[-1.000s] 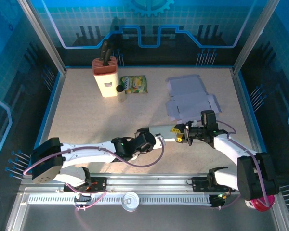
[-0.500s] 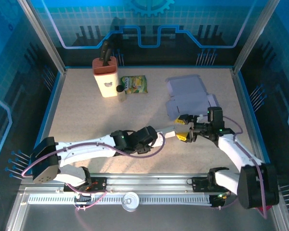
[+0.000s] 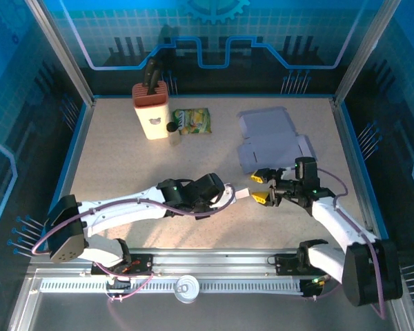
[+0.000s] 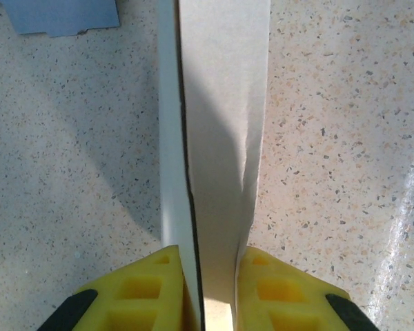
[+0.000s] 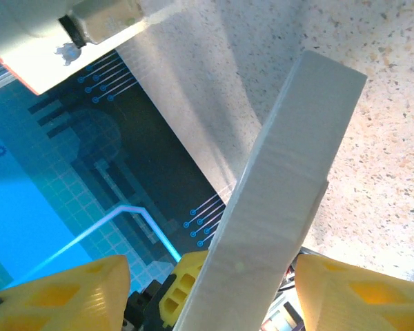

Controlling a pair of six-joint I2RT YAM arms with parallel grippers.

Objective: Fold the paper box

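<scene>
A white, flattened paper box (image 4: 221,131) stands on edge between my left gripper's (image 4: 217,293) yellow fingers (image 4: 141,293), which are shut on its near end. In the top view the left gripper (image 3: 233,195) holds this box (image 3: 243,195) low over the table's middle right. My right gripper (image 3: 259,187) faces it from the right, open. The box's far end (image 5: 283,186) reaches between the right gripper's (image 5: 207,296) yellow pads (image 5: 58,293) with a gap on each side.
Flat blue-grey paper sheets (image 3: 269,138) lie behind the right gripper, with one corner (image 4: 62,14) in the left wrist view. A knife block (image 3: 152,110), a small dark-capped bottle (image 3: 172,131) and a green packet (image 3: 192,121) stand at the back left.
My left gripper's jaws have closed on the white box. The right gripper, which pinched the box's end a second ago, has opened and drawn back slightly.
</scene>
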